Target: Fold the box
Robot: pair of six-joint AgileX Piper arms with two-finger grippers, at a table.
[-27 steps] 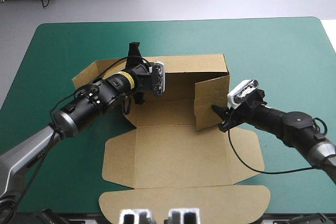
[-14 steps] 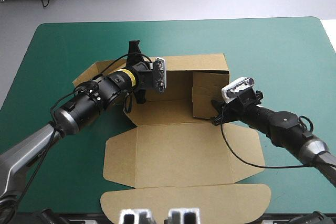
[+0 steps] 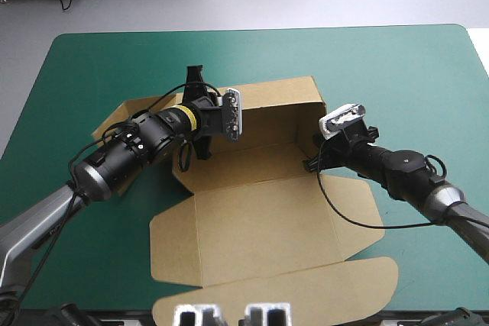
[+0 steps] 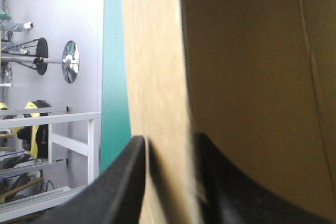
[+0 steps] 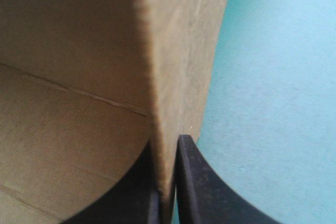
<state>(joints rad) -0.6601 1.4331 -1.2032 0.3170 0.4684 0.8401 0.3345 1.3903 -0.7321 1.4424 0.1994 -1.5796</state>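
Note:
The brown box [image 3: 260, 219] lies mid-table with its back wall [image 3: 275, 97] and right wall raised and its lid [image 3: 275, 292] flat toward the near edge. My left gripper [image 3: 199, 112] sits at the back left corner, open, one black finger on each side of the wall [image 4: 157, 77]. Its fingertips [image 4: 134, 150] stand apart around the board. At the right wall's front end my right gripper [image 3: 312, 164] is shut on the box, pinching that wall's edge [image 5: 168, 103]. One of its fingers [image 5: 191, 182] is outside the wall over the teal-green cover.
The box's left side flap [image 3: 114, 124] splays outward on the cover beside my left arm. The lid's tuck flap reaches almost to the table's near edge. Bare teal-green cover [image 3: 412, 74] stretches to the right and behind the box.
The loose right panel that stood inside the box has swung out to the right wall. My right gripper shut on that wall. My left gripper opened, and the box turned slightly on the table.

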